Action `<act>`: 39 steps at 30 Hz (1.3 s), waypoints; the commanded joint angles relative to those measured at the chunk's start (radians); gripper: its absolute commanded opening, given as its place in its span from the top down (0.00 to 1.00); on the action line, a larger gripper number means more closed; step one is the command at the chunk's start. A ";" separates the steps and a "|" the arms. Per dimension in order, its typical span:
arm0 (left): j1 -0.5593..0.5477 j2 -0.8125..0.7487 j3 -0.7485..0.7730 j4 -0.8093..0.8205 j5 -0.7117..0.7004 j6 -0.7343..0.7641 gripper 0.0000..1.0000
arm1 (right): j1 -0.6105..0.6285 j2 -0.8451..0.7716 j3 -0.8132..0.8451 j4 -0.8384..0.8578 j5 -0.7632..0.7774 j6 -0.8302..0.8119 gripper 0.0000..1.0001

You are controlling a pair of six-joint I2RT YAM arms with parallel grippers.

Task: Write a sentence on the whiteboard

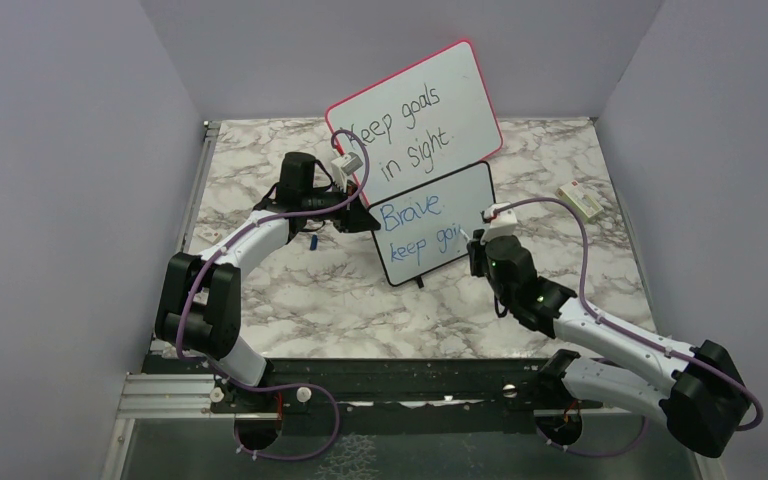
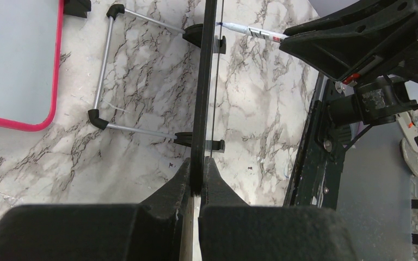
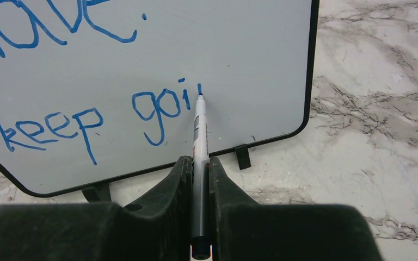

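The small black-framed whiteboard (image 1: 440, 225) stands upright mid-table. Blue words on it read "Brave." and "keep goi" (image 1: 422, 245); in the right wrist view the writing (image 3: 60, 126) ends at "goi". My left gripper (image 1: 368, 215) is shut on the whiteboard's left edge (image 2: 202, 98), seen edge-on in the left wrist view. My right gripper (image 1: 480, 255) is shut on a blue marker (image 3: 199, 136), whose tip touches the whiteboard (image 3: 239, 60) just right of the "i". The marker also shows in the left wrist view (image 2: 253, 31).
A larger pink-framed board (image 1: 415, 115) with black "Keep goals in sight." stands behind, on a wire stand (image 2: 109, 65). A small printed box lies at the far right. A small blue cap (image 1: 314, 240) lies by the left arm. Walls enclose the marble table (image 1: 310, 300).
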 commanded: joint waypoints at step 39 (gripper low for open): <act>-0.010 0.008 0.000 -0.059 -0.044 0.043 1.00 | -0.038 -0.013 0.010 -0.060 0.010 0.041 0.99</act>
